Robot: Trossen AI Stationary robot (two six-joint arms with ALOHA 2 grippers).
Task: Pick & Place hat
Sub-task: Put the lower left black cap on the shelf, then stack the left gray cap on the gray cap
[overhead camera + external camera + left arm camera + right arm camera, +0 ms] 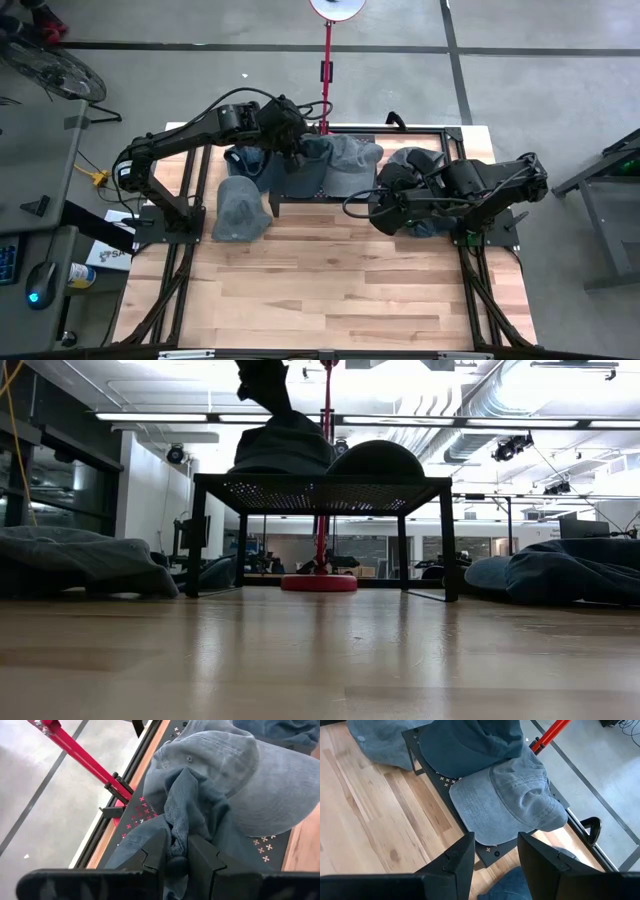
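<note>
A black mesh rack (300, 185) stands at the table's far middle. On it lie a dark blue denim hat (195, 800) and, beside it, a lighter grey-blue cap (260, 785), its brim toward the rack's near edge. My left gripper (176, 847) reaches over the rack from the left and is shut on the dark blue hat. My right gripper (492, 850) hovers open off the rack's right end, holding nothing, with another blue hat (507, 885) below it. My left gripper pinches a bunched-up fold of the dark blue hat's crown (179, 827) between its two fingers, slanting down from above and from the table's left. The fold stands up between the fingers, while the remaining cloth (285, 445) lies on the rack's top.
More hats lie on the wooden table: a grey one (240, 208) and a blue one (245, 160) left of the rack, blue ones (410, 165) at its right under my right arm. A red stand (326, 70) rises behind the rack. The table's near half (330, 290) holds nothing.
</note>
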